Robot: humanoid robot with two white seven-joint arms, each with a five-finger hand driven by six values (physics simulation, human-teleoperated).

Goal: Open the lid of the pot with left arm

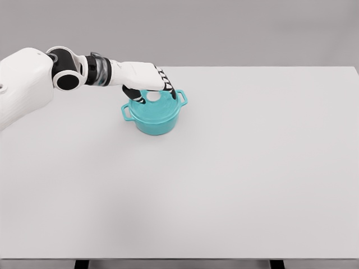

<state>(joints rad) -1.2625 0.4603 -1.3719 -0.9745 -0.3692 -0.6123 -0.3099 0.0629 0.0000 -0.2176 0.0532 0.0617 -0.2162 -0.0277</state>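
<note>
left hand [148, 84] directly over lid [156, 100] of teal pot [155, 115], fingers open either side of white knob [153, 96] | not yet grasping it | lift looks straight up | right arm unseen

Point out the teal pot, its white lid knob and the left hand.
teal pot [156, 122]: head view, on its front wall.
white lid knob [153, 97]: head view, on the knob's top.
left hand [145, 77]: head view, on the back of the hand above the lid.
</note>
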